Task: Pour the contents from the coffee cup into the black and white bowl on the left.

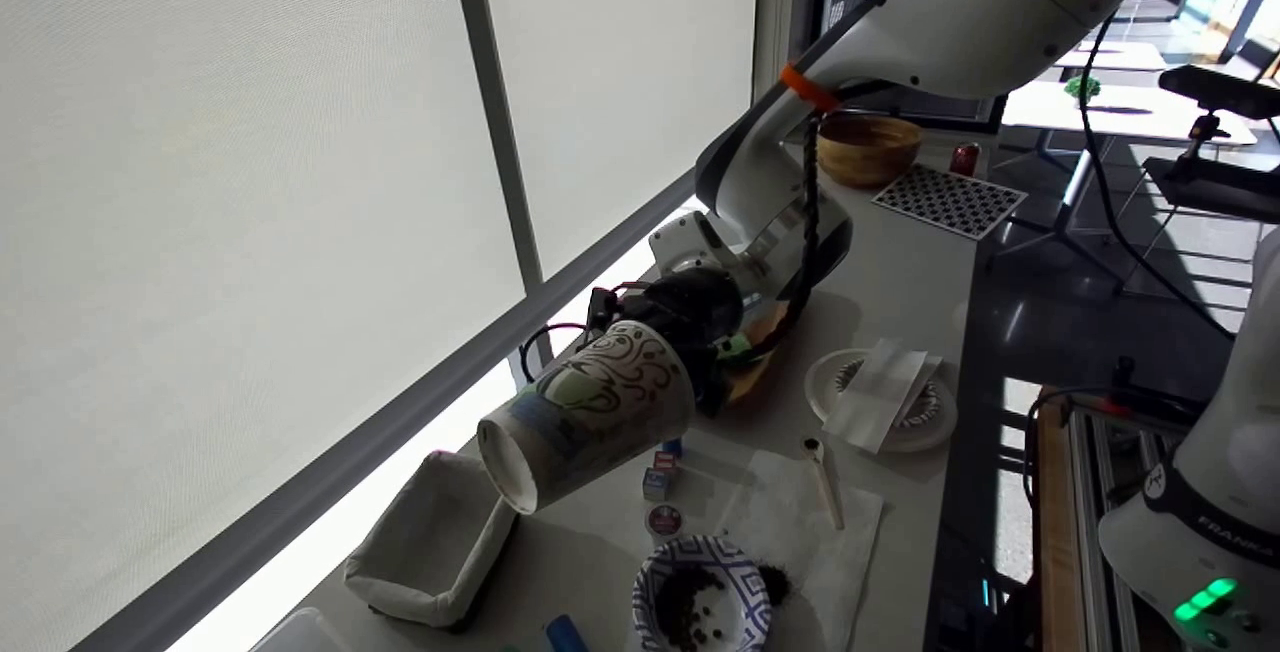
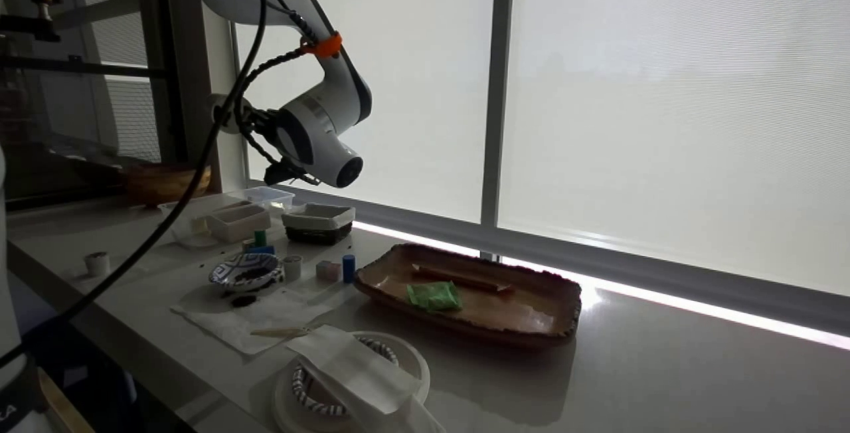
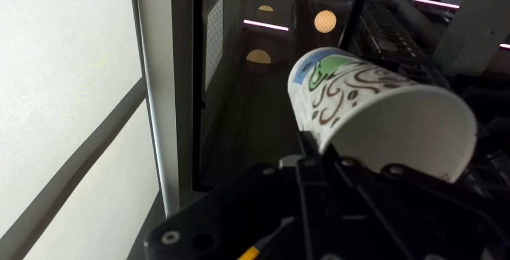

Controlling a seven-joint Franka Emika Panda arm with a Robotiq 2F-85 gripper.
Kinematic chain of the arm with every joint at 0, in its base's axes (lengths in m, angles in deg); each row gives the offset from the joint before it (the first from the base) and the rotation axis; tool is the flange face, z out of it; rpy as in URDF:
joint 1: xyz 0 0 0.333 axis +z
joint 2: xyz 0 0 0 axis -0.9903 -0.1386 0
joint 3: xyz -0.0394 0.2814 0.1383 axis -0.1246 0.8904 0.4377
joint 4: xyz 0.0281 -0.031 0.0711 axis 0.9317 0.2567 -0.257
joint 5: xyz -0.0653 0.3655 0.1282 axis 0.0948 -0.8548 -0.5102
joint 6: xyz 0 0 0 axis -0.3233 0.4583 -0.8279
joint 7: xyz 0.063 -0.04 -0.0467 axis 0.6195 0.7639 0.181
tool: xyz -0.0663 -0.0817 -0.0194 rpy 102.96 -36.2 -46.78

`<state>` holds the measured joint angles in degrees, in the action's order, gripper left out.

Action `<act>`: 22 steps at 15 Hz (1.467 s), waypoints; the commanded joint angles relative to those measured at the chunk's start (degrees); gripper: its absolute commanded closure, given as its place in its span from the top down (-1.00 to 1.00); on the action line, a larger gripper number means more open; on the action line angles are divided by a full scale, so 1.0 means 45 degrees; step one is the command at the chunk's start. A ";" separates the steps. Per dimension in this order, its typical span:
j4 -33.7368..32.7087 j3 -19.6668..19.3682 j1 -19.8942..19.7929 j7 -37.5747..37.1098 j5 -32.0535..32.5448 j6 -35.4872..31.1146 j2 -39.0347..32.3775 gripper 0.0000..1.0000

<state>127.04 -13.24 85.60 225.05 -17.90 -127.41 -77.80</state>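
Observation:
My gripper [image 3: 318, 148] is shut on the rim of the paper coffee cup [image 3: 338, 84], one finger outside and one inside the wall. In an exterior view the cup [image 1: 600, 407] lies on its side high above the table, its base toward that camera. Its mouth faces the wrist camera; a few dark specks show near the rim. The patterned bowl [image 1: 720, 557] holds dark grounds and stands on the table below; it also shows in an exterior view [image 2: 226, 272]. Grounds [image 1: 773, 584] lie beside it on white paper [image 1: 800, 492].
A lined basket [image 1: 480, 562] stands by the window shade [image 1: 250, 182]. A brown tray [image 2: 524, 317] holds a green packet [image 2: 435, 295]. A wooden spoon [image 1: 828, 492] lies on the paper. A white plate [image 2: 418, 366] carries a striped dish [image 2: 382, 348] partly covered by paper. Small blocks [image 1: 657, 482] stand near the bowl.

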 commanded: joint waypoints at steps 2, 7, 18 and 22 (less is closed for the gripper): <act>-0.0204 -0.0148 0.0058 0.0399 0.0169 0.0652 -0.0098 -0.98; -0.0612 -0.0140 0.0131 0.0403 0.0501 0.0682 -0.0076 -0.98; -0.1749 -0.0299 -0.0016 0.0408 0.0417 0.1742 0.0029 -0.98; -0.1587 -0.0308 0.0029 0.0407 0.0425 0.1531 0.0123 -0.98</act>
<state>119.31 -14.15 85.42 225.05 -16.89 -120.67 -77.59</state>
